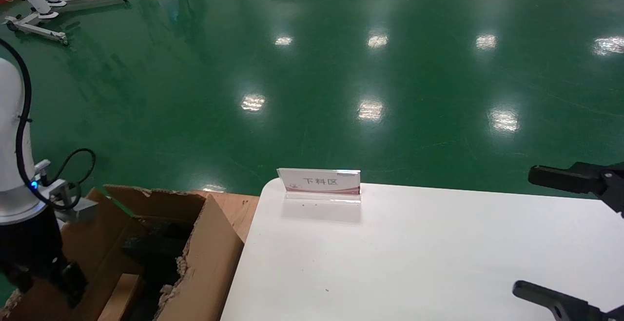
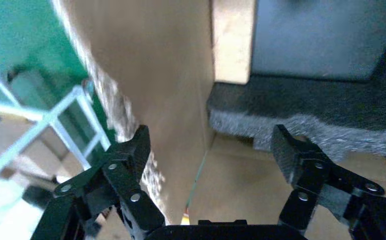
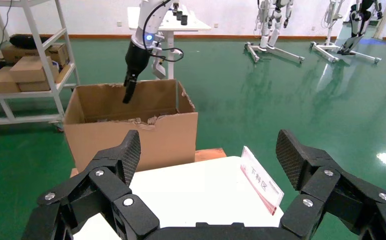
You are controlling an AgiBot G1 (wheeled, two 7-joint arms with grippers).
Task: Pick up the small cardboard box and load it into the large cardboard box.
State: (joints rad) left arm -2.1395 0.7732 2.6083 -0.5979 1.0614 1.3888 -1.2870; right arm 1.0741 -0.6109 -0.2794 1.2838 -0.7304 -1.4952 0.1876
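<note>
The large cardboard box (image 3: 131, 122) is brown, ragged-rimmed, black foam (image 2: 300, 112) inside. Left gripper (image 2: 210, 150), fingers spread, straddles its wall. Right gripper (image 3: 208, 155) spread above white table (image 1: 438, 252).

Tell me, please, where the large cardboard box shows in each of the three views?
Head view: large cardboard box, lower left, beside the white table.
Left wrist view: its inner wall fills the centre.
Right wrist view: centre-left, beyond the table.
Shared landmark: left gripper in the box.

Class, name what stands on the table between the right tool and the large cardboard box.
In the right wrist view, a sign card stands between the right tool and the large cardboard box.
</note>
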